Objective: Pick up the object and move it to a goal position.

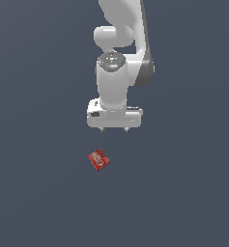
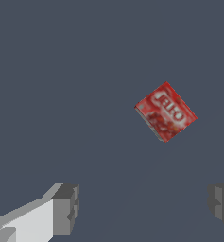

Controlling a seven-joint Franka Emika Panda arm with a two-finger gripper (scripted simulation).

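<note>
We note the white gripper [image 1: 114,129] pointing down with fingers [image 2: 66,208] spread wide and nothing between them, red box [image 1: 99,159] lying flat on the dark grey floor [image 1: 34,193], apart from the fingertips, turned at an angle, white lettering facing up

The floor [image 1: 38,193] is a plain dark grey-blue surface without any marks. Only one thing lies directly on it, the small red box [image 1: 99,159] with white lettering, lying flat and turned at an angle.
</note>
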